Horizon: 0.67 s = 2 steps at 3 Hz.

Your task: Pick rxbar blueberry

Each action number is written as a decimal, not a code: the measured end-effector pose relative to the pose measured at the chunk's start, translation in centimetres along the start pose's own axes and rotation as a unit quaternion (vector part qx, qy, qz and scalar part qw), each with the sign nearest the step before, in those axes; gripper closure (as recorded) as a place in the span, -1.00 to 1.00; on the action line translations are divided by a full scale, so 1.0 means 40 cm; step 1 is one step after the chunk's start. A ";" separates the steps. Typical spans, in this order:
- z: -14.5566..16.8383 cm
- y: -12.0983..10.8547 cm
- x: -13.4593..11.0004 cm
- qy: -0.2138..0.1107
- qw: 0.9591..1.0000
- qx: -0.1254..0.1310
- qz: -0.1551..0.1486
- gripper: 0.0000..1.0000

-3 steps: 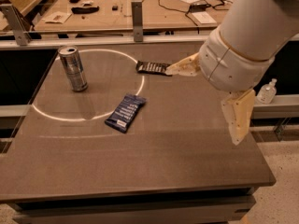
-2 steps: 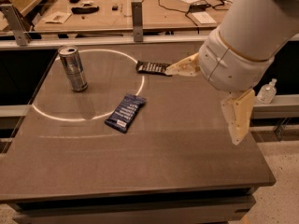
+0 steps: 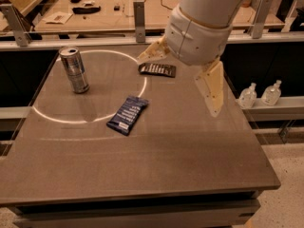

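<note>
Gripper (image 3: 178, 85): two cream-coloured fingers (image 3: 211, 87) spread wide, nothing between them. It hangs above the far right part of the table (image 3: 190, 165), at the end of a bulky white arm (image 3: 204, 18) that reaches in from the top of the view. One finger points left, over the far edge region, and the other points down toward the right side. The spread suits an approach to a flat item and not a carry.

Rxbar blueberry (image 3: 127, 114): dark-blue wrapper with white text lines, lying flat near the table's middle and set on a diagonal. It crosses the near right arc of the white ring (image 3: 47, 117) marked on the surface. It is untouched, apart from the gripper and to its near left. Judgement: the pick has not begun, and the gripper needs to travel toward the near left and descend, with its fingers turned to straddle the bar's narrow width.

Dark bar wrapper (image 3: 157, 70): same format, black-brown, flat, just beyond the ring and almost beneath the left-pointing finger. It lies closer to the gripper than the target does, so there is a risk of taking the wrong one.

Can (image 3: 75, 70): silver, upright, inside the ring at far left, well apart from both bars.

Two clear bottles (image 3: 259, 95): off the table, on a ledge at right.
</note>
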<state>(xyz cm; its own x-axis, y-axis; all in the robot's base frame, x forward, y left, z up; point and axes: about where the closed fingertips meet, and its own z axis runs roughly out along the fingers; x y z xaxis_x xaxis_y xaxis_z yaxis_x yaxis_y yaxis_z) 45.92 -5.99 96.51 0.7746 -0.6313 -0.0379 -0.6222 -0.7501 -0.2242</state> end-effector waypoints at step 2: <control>0.099 -0.140 -0.040 -0.021 0.998 -0.030 -0.059 -1.00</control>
<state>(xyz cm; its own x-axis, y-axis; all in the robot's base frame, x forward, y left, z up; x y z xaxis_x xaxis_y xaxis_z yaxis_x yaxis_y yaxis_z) 48.63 0.00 93.96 0.8461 -0.5301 -0.0555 -0.5312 -0.8300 -0.1699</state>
